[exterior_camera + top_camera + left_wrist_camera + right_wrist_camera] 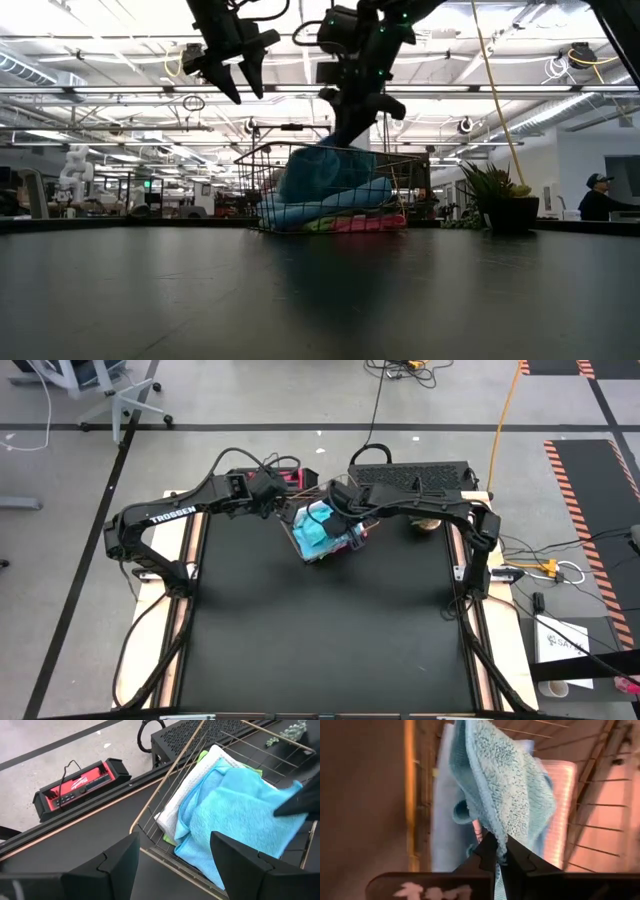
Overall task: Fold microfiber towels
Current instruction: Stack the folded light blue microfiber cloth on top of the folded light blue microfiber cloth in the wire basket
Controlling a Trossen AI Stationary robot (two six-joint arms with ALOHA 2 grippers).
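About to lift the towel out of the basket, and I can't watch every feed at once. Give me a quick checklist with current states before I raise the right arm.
1. Right gripper shut on the turquoise towel: ok.
2. Only one towel pinched: cannot tell; a second turquoise layer lies close beneath.
3. Left gripper open and clear of the wire basket, hovering above its rim: ok.
4. Towel free of the basket wires: cannot tell.
5. Basket flat on the black table: ok in the low view.
6. Other towels, white and pink, settled inside: ok.
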